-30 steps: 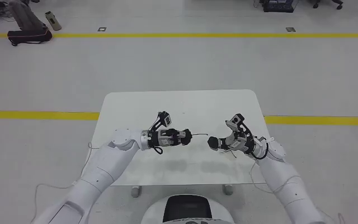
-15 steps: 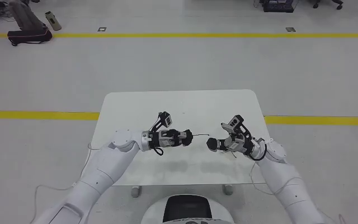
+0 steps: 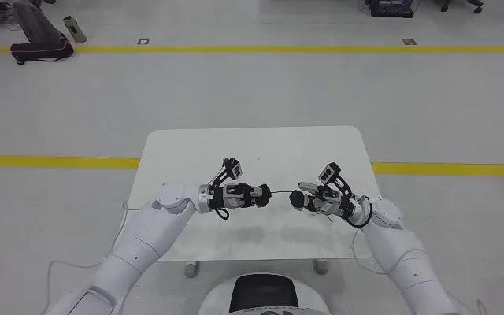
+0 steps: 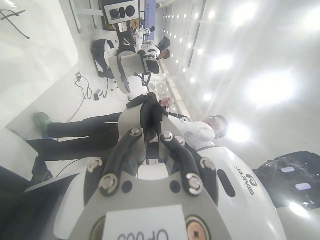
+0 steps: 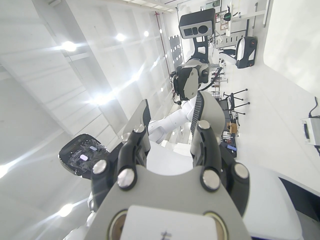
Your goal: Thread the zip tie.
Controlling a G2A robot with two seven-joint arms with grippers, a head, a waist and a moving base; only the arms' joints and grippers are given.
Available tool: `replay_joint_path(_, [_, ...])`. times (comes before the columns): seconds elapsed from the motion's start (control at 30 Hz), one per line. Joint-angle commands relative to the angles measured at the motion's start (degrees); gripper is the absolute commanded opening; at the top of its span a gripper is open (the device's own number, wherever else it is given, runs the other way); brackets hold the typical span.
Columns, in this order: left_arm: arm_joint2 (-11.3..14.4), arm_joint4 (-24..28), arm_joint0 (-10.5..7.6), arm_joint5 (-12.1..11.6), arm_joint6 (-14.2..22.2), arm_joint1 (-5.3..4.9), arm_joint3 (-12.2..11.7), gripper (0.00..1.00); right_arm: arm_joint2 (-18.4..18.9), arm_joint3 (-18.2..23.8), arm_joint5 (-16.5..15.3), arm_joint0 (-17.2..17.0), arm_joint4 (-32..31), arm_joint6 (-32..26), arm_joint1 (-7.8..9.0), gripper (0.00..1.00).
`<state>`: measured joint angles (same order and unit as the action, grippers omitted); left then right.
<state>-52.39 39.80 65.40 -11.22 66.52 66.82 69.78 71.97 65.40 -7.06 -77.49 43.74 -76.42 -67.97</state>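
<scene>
My left gripper [image 3: 262, 191] hovers above the middle of the white table [image 3: 252, 146], shut on a thin black zip tie [image 3: 280, 190]. The tie's free end sticks out sideways toward my right gripper [image 3: 298, 198]. That gripper hangs at about the same height, open, right at the tie's tip. Whether it touches the tie cannot be told. In the left wrist view the left gripper [image 4: 149, 106] pinches dark material, with the other arm's hand [image 4: 136, 62] beyond it. In the right wrist view the right gripper [image 5: 172, 109] stands apart with nothing between its fingers, facing the left arm's hand [image 5: 190, 81].
A loose black zip tie [image 4: 15, 18] lies on the table surface in the left wrist view. The table's front edge runs just below both forearms. A person stands near me, away from the tie.
My right gripper has moved left, closing the gap to the zip tie's free end. The left gripper has stayed nearly in place, holding the tie.
</scene>
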Motion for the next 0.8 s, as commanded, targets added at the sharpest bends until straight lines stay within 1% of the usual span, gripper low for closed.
replay_joint_path(0.0, [0.0,0.0,0.0,0.0,0.0,0.0,0.0,0.0,-0.3,-0.3,-0.3,0.3,-0.2,0.1,-0.04,0.38])
replay_joint_path(0.13, [0.0,0.0,0.0,0.0,0.0,0.0,0.0,0.0,-1.0,-1.0,-0.9,0.7,-0.5,0.1,-0.11,0.37])
replay_joint_path(0.47, [0.0,0.0,0.0,0.0,0.0,0.0,0.0,0.0,-2.1,-3.0,-2.1,2.0,-0.1,0.6,-0.33,0.26])
replay_joint_path(0.53, [0.0,0.0,0.0,0.0,0.0,0.0,0.0,0.0,-2.3,-3.3,-2.2,2.3,0.0,0.3,-0.37,0.23])
replay_joint_path(0.63, [0.0,0.0,0.0,0.0,0.0,0.0,0.0,0.0,-2.5,-3.7,-2.4,2.6,0.1,-0.1,-0.39,0.22])
replay_joint_path(0.77, [0.0,0.0,0.0,0.0,0.0,0.0,0.0,0.0,-2.8,-4.1,-2.8,3.0,0.6,-0.8,-0.45,0.17])
